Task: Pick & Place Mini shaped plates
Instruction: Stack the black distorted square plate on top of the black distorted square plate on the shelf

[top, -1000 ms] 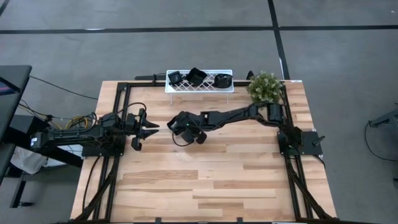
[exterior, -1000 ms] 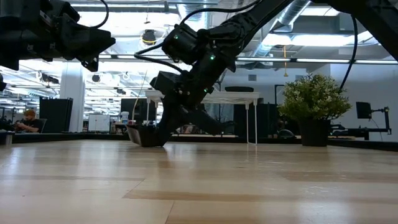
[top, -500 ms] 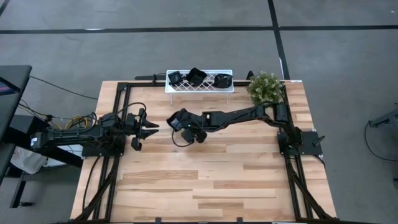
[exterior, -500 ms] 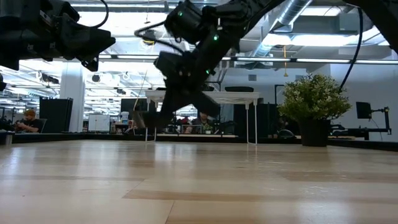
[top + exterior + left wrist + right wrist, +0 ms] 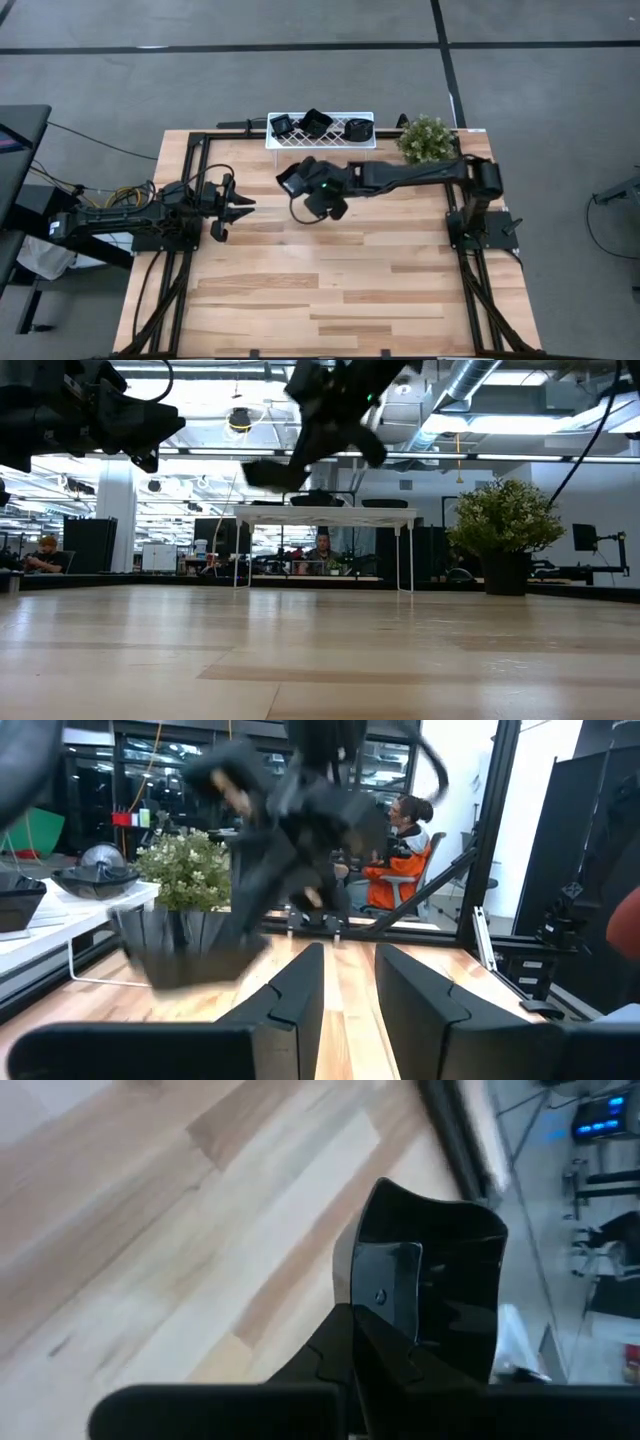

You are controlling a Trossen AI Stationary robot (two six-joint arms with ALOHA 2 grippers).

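My right gripper [image 5: 303, 186] hangs high over the table's middle, short of the white rack [image 5: 320, 141], and is shut on one black mini plate [image 5: 432, 1270] with a wavy raised rim. In the low view that plate [image 5: 268, 472] shows dark and well above the tabletop. Three more black mini plates [image 5: 317, 122] lie on the rack's top. My left gripper [image 5: 350, 990] waits at the table's left side, level and open, with nothing between its fingers. My right gripper has the plate by the rim section nearest the wrist [image 5: 372, 1292], pinched between its two fingers [image 5: 340, 1345]. It comes slanting down from the table's right side. The plate is lifted clear of the table and sticks out beyond the fingertips, tilted.
A potted plant [image 5: 427, 140] stands at the far right corner beside the rack. Black frame rails [image 5: 196, 150] run along the table's left, right and far edges. Bare wood [image 5: 330, 290] spreads across the near half. People sit in the room behind.
My right gripper has risen from the tabletop and drawn a little toward the far edge and the rack, keeping hold of the plate. The plate, which rested on the wood a second ago, now hangs well clear of it.
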